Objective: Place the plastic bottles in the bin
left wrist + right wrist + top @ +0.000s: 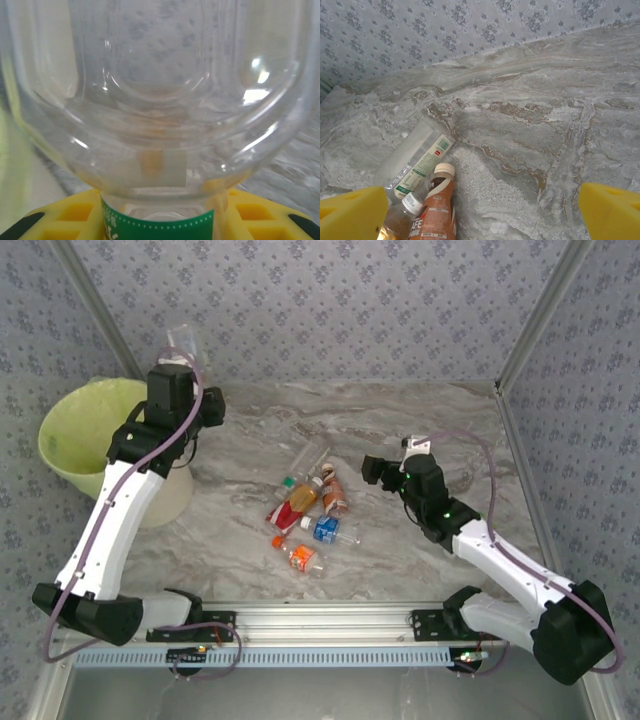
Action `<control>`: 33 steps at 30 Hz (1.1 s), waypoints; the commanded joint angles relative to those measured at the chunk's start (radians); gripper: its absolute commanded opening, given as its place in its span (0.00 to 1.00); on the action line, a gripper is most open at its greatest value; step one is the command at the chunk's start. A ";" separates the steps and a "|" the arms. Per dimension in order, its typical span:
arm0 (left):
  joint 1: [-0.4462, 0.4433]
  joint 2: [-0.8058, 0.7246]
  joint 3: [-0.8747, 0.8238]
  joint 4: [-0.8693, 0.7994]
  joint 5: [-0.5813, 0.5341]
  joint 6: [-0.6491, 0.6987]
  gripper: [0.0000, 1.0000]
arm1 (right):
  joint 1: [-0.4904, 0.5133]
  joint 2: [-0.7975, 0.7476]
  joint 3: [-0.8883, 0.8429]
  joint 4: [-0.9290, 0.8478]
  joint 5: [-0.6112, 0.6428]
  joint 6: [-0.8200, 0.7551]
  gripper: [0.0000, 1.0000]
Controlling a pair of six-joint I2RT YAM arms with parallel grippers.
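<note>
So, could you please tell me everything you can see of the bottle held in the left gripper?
The bottle is clear, colourless plastic with a rounded body and a green label with white print. It looks empty. The left gripper is shut on it, with yellow fingers on either side of the label. In the top view it sticks out beyond the gripper, off the table, near the bin.

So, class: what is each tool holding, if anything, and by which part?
Left tool: a clear plastic bottle, gripped at its green label. Right tool: open, holding nothing.
</note>
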 commanded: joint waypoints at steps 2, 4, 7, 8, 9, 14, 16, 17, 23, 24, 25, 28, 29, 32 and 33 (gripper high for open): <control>0.036 -0.020 0.059 -0.057 -0.360 -0.055 0.00 | 0.010 0.014 0.023 0.022 0.030 -0.015 1.00; 0.078 -0.021 0.048 -0.057 -0.500 -0.101 0.00 | 0.012 0.018 0.025 0.020 0.033 -0.014 1.00; 0.186 -0.007 0.046 -0.108 -0.553 -0.201 0.00 | 0.012 0.020 0.030 0.014 0.036 -0.014 1.00; 0.227 -0.001 0.045 -0.128 -0.556 -0.240 0.00 | 0.012 0.021 0.033 0.009 0.038 -0.015 1.00; 0.254 0.003 0.041 -0.142 -0.560 -0.271 0.00 | 0.014 0.021 0.035 0.006 0.039 -0.016 1.00; 0.374 0.021 0.028 -0.204 -0.513 -0.400 0.00 | 0.013 0.019 0.041 -0.008 0.049 -0.016 1.00; 0.402 0.029 0.024 -0.238 -0.465 -0.459 0.00 | 0.014 0.020 0.042 -0.010 0.052 -0.014 1.00; 0.413 0.031 0.018 -0.253 -0.447 -0.489 0.00 | 0.014 0.021 0.043 -0.010 0.051 -0.012 1.00; 0.433 0.046 -0.006 -0.318 -0.416 -0.604 0.16 | 0.017 0.037 0.054 -0.016 0.049 -0.008 1.00; 0.433 0.046 -0.015 -0.311 -0.412 -0.603 0.18 | 0.017 0.038 0.056 -0.017 0.049 -0.010 1.00; 0.435 0.046 -0.020 -0.307 -0.407 -0.601 0.21 | 0.016 0.039 0.057 -0.017 0.049 -0.010 1.00; 0.435 0.045 -0.027 -0.301 -0.402 -0.604 0.57 | 0.017 0.042 0.059 -0.021 0.050 -0.010 1.00; 0.435 0.042 -0.030 -0.298 -0.402 -0.603 0.64 | 0.018 0.041 0.060 -0.020 0.050 -0.010 1.00; 0.435 0.027 -0.034 -0.278 -0.395 -0.587 0.79 | 0.019 0.043 0.060 -0.024 0.053 -0.010 1.00; 0.434 0.020 -0.038 -0.261 -0.387 -0.571 0.82 | 0.018 0.043 0.060 -0.026 0.055 -0.010 1.00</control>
